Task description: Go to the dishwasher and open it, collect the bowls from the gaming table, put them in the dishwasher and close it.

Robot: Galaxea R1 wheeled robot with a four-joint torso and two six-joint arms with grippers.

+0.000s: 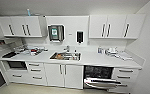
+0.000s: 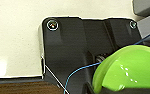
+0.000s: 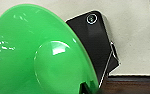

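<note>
Dishwasher [image 1: 98, 77] under the table [image 1: 96, 60], door down, right of the sink [image 1: 65, 56]. Lime bowl [image 2: 131, 70] at left hand, green bowl [image 3: 36, 55] at right; grips cannot be told. Step: loading; next calls for closing in.

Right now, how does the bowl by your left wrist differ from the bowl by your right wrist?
The left-wrist bowl is a yellowish lime green; the right-wrist bowl is a deeper, purer green. The left-wrist bowl shows part of its rim and side at the picture's edge, while the right-wrist bowl faces the camera with its open inside and round inner bottom. Both are glossy plastic, seen above pale floor.
</note>
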